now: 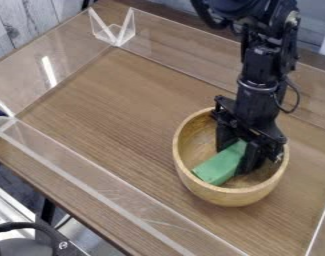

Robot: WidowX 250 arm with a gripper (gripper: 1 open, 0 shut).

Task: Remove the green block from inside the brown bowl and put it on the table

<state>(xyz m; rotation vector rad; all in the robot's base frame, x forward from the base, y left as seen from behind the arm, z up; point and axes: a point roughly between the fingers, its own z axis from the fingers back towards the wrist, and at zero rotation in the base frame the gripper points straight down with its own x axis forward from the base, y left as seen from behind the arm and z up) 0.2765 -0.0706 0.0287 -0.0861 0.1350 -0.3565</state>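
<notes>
The black arm (265, 50) descends from the upper right of the view and stands close to vertical; its wrist points straight down into the brown bowl (232, 157); the claw (249, 152) sits low inside the bowl, near the far right part of the interior, with its dark fingers (268, 152) on either side of the upper end of the green block (224, 165); the claw is closed, and the fingers appear to pinch the block's upper end, though the exact contact is hidden by the claw body.

The green block is a small flat bar of plain bright green; it lies inside the bowl, tilted, with its lower end toward the near left of the interior and its upper end between the fingers; its length is roughly half the width of the bowl.

The bowl is round, light tan, thick-walled; it rests on the surface (111, 110) toward the near right corner; the surface is brown wood grain, edged by low clear acrylic walls (114, 28).
</notes>
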